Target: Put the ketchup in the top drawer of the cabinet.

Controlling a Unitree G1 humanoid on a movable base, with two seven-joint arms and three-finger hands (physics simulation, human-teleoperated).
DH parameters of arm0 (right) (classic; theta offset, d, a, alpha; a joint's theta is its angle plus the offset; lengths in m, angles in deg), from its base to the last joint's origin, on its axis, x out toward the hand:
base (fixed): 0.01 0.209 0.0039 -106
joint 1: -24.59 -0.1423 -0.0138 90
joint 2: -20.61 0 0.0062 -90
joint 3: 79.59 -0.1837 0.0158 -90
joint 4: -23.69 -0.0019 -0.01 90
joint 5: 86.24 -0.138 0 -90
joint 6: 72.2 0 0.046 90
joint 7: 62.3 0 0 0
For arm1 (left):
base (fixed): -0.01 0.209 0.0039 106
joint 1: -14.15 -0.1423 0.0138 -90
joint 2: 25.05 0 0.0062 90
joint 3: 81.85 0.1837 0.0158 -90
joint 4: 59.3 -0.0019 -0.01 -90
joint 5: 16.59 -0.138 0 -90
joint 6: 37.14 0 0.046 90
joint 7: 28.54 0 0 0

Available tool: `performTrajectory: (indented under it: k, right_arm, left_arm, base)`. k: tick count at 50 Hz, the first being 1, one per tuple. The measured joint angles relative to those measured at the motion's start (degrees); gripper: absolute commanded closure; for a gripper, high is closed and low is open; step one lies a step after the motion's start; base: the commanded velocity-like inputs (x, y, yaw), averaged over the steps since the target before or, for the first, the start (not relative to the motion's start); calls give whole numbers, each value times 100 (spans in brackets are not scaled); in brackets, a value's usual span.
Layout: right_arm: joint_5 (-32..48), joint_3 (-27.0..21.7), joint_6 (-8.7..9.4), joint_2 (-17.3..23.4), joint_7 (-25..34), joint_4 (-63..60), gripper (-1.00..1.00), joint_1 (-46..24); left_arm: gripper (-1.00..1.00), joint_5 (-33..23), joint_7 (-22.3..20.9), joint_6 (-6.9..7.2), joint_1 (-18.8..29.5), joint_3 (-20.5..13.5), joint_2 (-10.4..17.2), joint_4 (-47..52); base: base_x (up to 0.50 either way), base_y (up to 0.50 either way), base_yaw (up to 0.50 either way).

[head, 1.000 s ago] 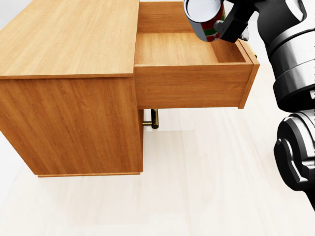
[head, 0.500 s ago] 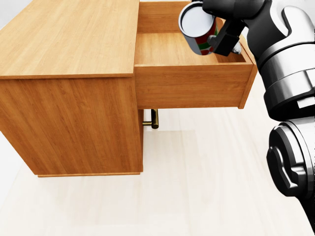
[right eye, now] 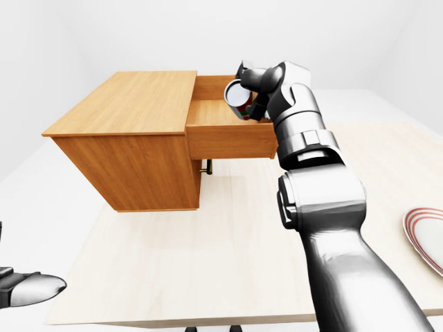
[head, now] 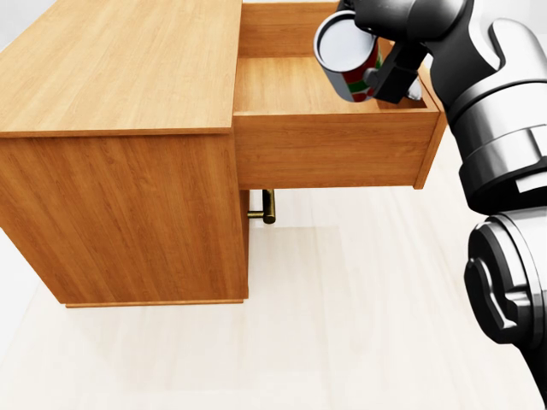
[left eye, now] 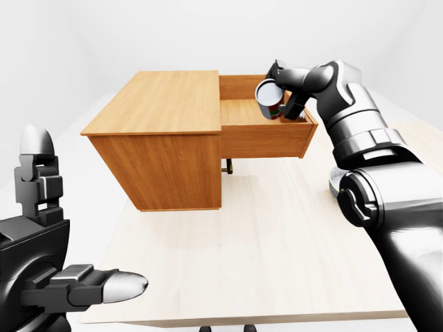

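The ketchup (head: 346, 55) is a can-like container with a pale flat end and a red, green and white label, held tilted with that pale end turned toward the camera, above the right part of the open top drawer (head: 329, 149) in the head view. The right hand (head: 385, 51) grasps it, dark fingers wrapped round its upper and right side; whether its lower edge touches the drawer floor cannot be told. The drawer stands pulled out from the cabinet (head: 120, 154) toward the right of the head view, its inside otherwise bare wood. Below the drawer a small brass handle (head: 265, 207) shows against the cabinet's side. The cabinet rests on a pale wooden table (left eye: 263, 249). The right arm runs from the lower right of the eye views up to the drawer. In the left-eye view the left hand (left eye: 62, 277) sits at the lower left, well apart from the cabinet, its fingers spread and holding nothing. In the right-eye view a red-rimmed plate (right eye: 426, 238) lies at the right edge of the table.
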Motion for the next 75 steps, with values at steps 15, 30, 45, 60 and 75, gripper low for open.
performTrajectory:
  k: [15,30,45,60,75]
  right_arm:
    - [51,-35,0,49,-18,-26,-100,-56]
    - [112,-54,0,62,-7,-57,-100,-79]
    - [262,-23,0,201,0,-54,-100,-405]
    - [325,-66,0,299,0,-61,-100,-640]
    - [432,-69,0,499,0,-71,-100,-1036]
  left_arm:
    - [-100,-23,-32,0,-11,25,-18,0]
    - [-100,-15,-37,0,-16,22,-23,0]
    - [-100,-100,-62,0,-45,105,-53,0]
    - [-100,-136,-59,0,-52,131,-70,0]
    - [-100,-186,-70,0,-73,182,-85,0]
  base:
    - [0,0,0]
    - [0,0,0]
    - [0,0,0]
    - [0,0,0]
    - [0,0,0]
